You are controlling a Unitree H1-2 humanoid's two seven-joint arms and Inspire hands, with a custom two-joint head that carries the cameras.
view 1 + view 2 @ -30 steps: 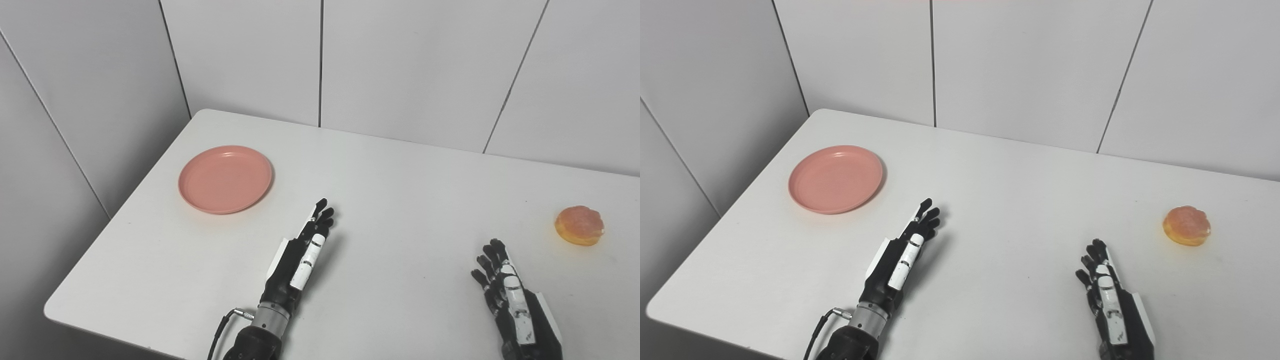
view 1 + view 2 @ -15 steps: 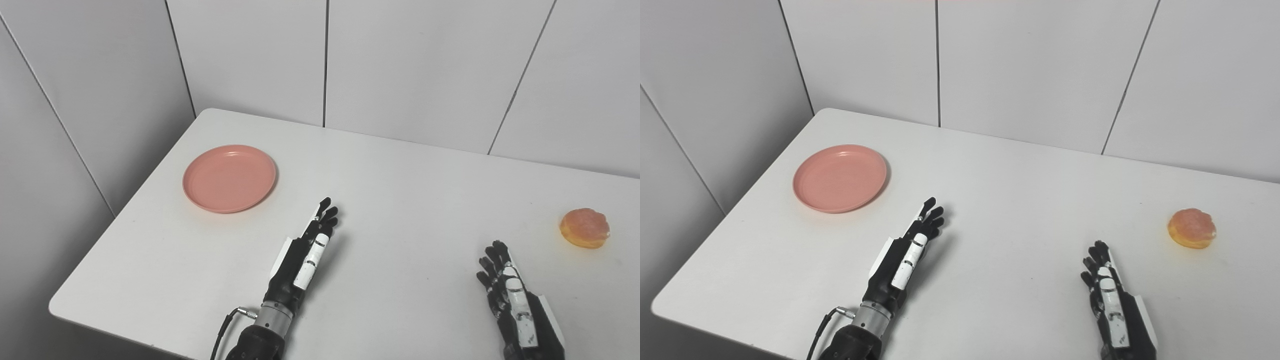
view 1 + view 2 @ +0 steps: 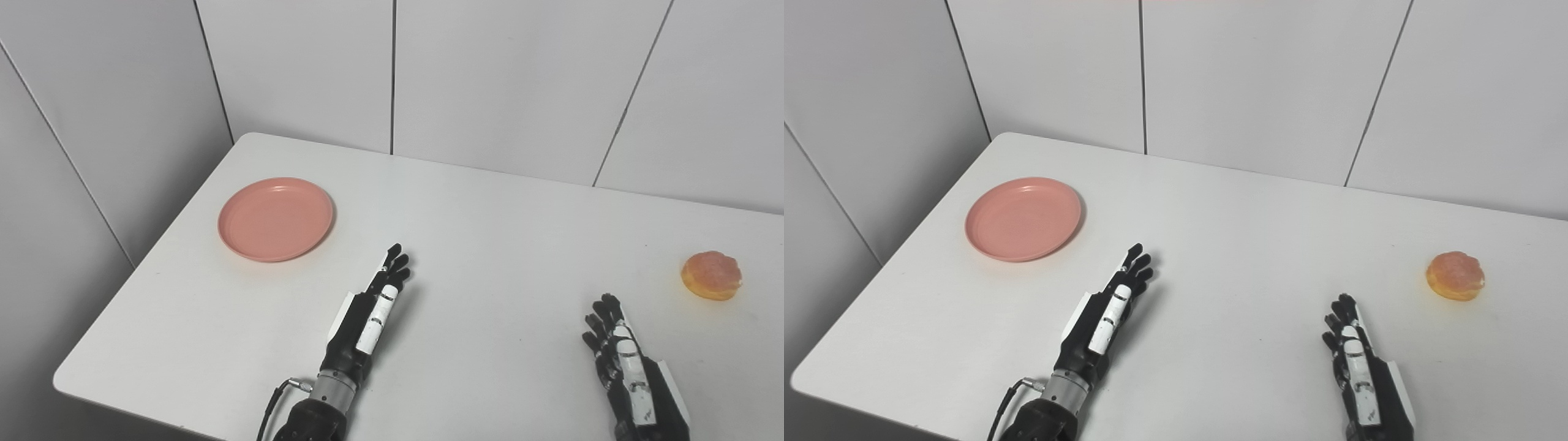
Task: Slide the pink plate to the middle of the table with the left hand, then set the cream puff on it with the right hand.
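- We see the pink plate (image 3: 275, 218) flat on the white table (image 3: 490, 245), in its far-left part, near the left edge and the back corner.
- Plate is bare; nothing touches it.
- Left hand (image 3: 367, 312) is over the table near the front edge, roughly centre-left, fingers (image 3: 395, 263) stretched out straight and close together, pointing away from the robot and a bit to the right.
- Left hand grips nothing, so we call it released; from here we cannot tell if it rests on the table or floats just above.
- Plate sits up and to the left of the left hand's fingertips, clearly apart from them, with bare tabletop between.
- Cream puff (image 3: 711, 275) lies on the table at the far right, close to the right edge of the picture, round and orange-golden.
- Right hand (image 3: 628, 367) is at the bottom right, near the front edge, fingers extended and a little spread, pointing away from the robot.
- Right hand carries nothing, also released.
- Cream puff is ahead of and to the right of the right hand's fingertips, near but not touching.
- Plate and cream puff are well apart, on opposite sides of the table, with both hands lower in the view between them.
- A cable (image 3: 272, 401) loops by the left wrist at the bottom edge.
- Grey panel walls (image 3: 490, 79) stand behind and to the left of the table.
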